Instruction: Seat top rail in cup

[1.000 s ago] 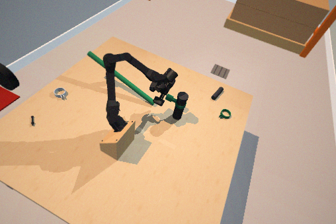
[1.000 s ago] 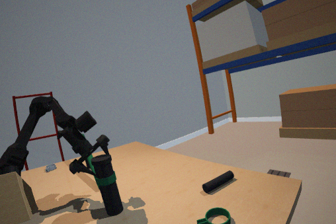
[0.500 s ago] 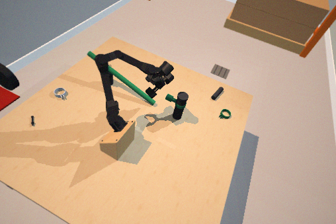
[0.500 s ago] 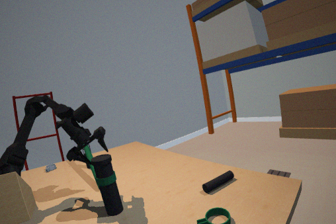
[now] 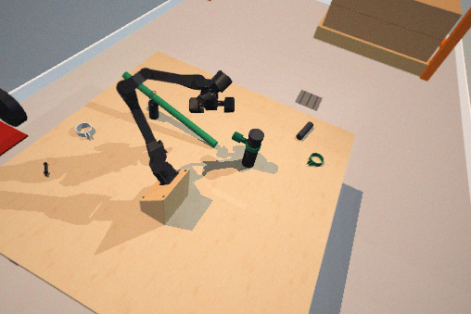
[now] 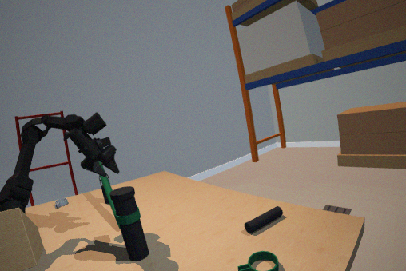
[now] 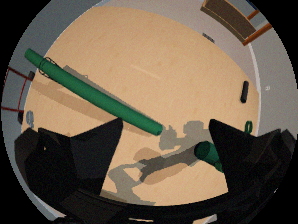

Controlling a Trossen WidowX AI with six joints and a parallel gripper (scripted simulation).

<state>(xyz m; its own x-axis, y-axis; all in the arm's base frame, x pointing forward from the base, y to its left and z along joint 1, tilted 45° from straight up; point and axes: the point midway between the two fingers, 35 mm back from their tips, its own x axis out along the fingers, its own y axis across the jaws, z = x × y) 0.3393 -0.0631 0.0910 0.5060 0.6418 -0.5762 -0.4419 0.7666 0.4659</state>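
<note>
The green rail (image 5: 185, 122) (image 6: 106, 189) (image 7: 100, 100) slants down through the wire loop (image 5: 153, 95) (image 7: 49, 67) on the small black post (image 5: 153, 112). Its cut end is low, on or close to the table, apart from the green end cup (image 5: 238, 137) (image 7: 204, 150). The cup hangs on the green brace band (image 5: 253, 148) (image 6: 128, 217), around the upper part of the big black post (image 5: 249, 158) (image 6: 135, 239), below its cap. In the exterior view the cup is hidden. My gripper (image 5: 211, 106) (image 6: 111, 173) (image 7: 168, 123) is wide open and empty above the rail, not visibly touching it.
A black cylinder (image 5: 304, 131) (image 6: 264, 220) (image 7: 244, 92) and a loose green band (image 5: 316, 159) (image 6: 274, 262) lie beyond the big post. A grey ring clamp (image 5: 84, 129) and a small black part (image 5: 45, 169) lie on the left of the table (image 5: 222, 261).
</note>
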